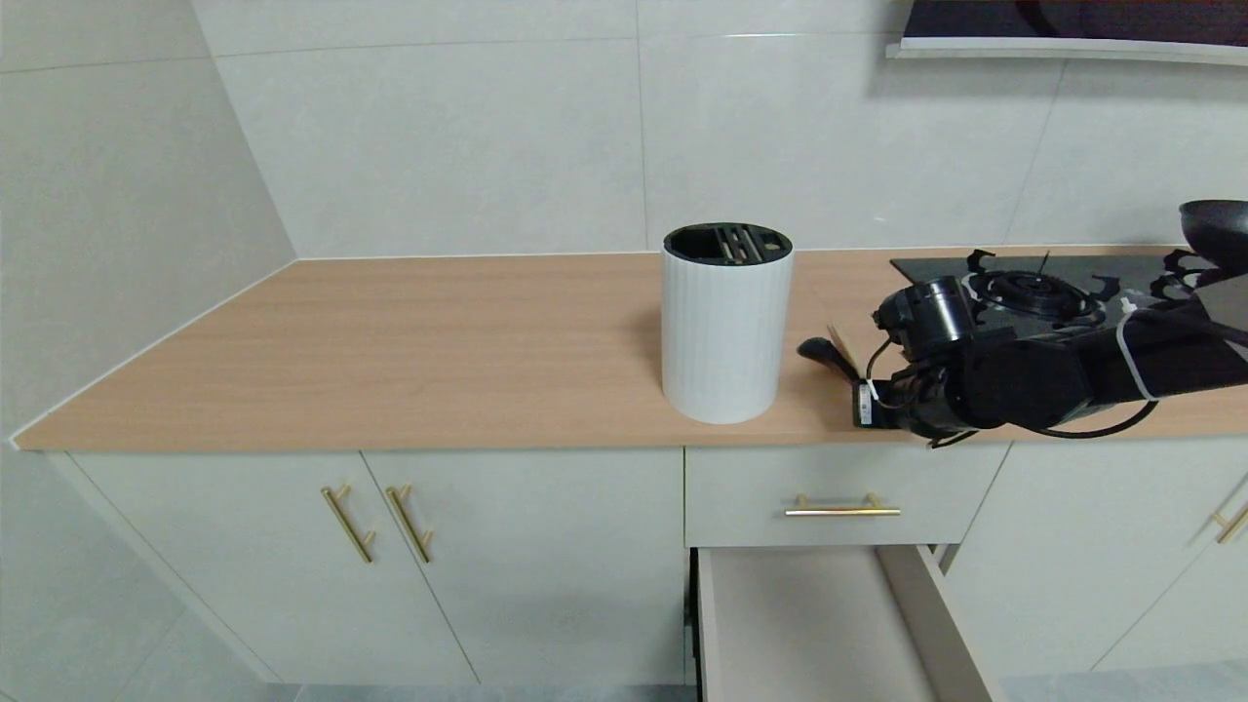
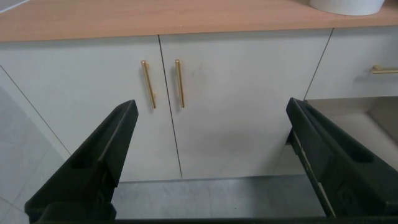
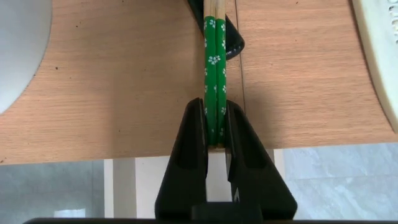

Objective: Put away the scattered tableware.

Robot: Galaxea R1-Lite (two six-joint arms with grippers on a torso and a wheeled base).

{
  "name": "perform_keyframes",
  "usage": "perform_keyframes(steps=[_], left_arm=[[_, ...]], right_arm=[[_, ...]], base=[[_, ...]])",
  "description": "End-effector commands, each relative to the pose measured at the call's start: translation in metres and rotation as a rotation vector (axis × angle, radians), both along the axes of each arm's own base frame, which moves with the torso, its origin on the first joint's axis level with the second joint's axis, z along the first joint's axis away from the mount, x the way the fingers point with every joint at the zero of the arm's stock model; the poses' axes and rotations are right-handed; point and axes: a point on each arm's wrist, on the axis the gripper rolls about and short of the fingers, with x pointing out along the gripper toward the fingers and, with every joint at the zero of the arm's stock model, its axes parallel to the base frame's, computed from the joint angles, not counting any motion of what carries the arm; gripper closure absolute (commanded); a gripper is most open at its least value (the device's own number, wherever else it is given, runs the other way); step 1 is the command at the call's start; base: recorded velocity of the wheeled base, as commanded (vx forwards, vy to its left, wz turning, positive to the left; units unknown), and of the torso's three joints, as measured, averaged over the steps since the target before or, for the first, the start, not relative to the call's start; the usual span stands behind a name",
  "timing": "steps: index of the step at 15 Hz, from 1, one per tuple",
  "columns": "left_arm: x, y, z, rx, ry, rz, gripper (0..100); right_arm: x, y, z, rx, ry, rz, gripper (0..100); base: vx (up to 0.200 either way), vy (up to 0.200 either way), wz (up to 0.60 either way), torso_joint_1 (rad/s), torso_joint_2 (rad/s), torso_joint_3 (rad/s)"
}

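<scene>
Chopsticks [image 3: 216,74] with green ends, long axis running near-to-far over the countertop [image 1: 390,341], are pinched by the closed right gripper [image 3: 216,118] just right of the white utensil holder [image 1: 726,327]; the left gripper [image 2: 211,124] hangs open, low.

Head view: counter [image 1: 390,341] ran across mid-frame. On it, right of centre and near the front edge, stood the holder [image 1: 726,331]. The stove [image 1: 1033,288] sat on the counter at far right, behind the right gripper [image 3: 216,124]. The chopsticks [image 3: 216,74] lay on the counter between holder and gripper, their near end pinched at the front edge. Below: cupboard doors [image 1: 380,526] lower left, closed drawer [image 1: 838,492] right of centre, pulled-out drawer [image 1: 819,624] beneath it at the bottom edge.
</scene>
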Motion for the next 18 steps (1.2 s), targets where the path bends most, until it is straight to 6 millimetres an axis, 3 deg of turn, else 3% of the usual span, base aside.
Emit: perform_keyframes(steps=[1,4,6,10,13,18], left_arm=[[0.0,0.0,0.0,0.0,0.0,0.0,0],[0.0,0.0,0.0,0.0,0.0,0.0,0],[0.0,0.0,0.0,0.0,0.0,0.0,0],[0.0,0.0,0.0,0.0,0.0,0.0,0],[0.0,0.0,0.0,0.0,0.0,0.0,0],[0.0,0.0,0.0,0.0,0.0,0.0,0]], right_arm=[[-0.001,0.0,0.002,0.003,-0.005,0.001,100],[-0.002,0.0,0.005,0.005,-0.011,0.001,100],[-0.009,-0.001,0.017,0.014,-0.035,0.004,100],[-0.05,-0.001,0.061,0.052,-0.115,0.053,100],[-0.116,-0.005,0.105,0.06,-0.117,0.125,100],[-0.217,-0.048,0.143,0.151,-0.059,0.276,100]], base=[[0.0,0.0,0.0,0.0,0.0,0.0],[0.0,0.0,0.0,0.0,0.0,0.0],[0.0,0.0,0.0,0.0,0.0,0.0],[0.0,0.0,0.0,0.0,0.0,0.0],[0.0,0.0,0.0,0.0,0.0,0.0],[0.0,0.0,0.0,0.0,0.0,0.0]])
